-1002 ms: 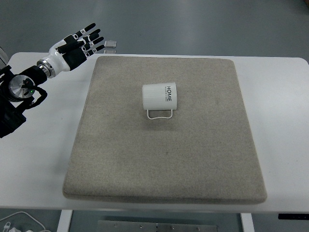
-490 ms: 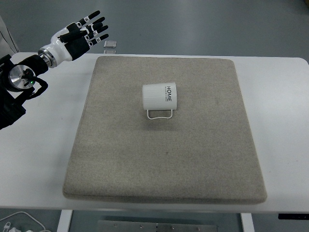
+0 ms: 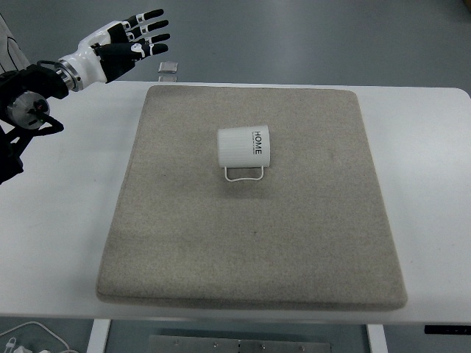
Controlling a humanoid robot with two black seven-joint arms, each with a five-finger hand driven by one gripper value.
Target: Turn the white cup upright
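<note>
White cup [image 3: 243, 149] lies sideways on the mat [image 3: 184, 243], untouched; left hand [image 3: 121, 45], fingers spread and empty, hovers well apart, so flipping remains.

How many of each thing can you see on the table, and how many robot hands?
White cup: 1
Grey mat: 1
Small item at the table's far edge: 1
Robot hand (the left one): 1
Total: 4

White table [image 3: 66, 220] with a grey mat [image 3: 250, 243]
The mat lies flat across the table's middle; 1 small flat object [image 3: 168, 68] sits at the far edge, just beyond the mat.
</note>
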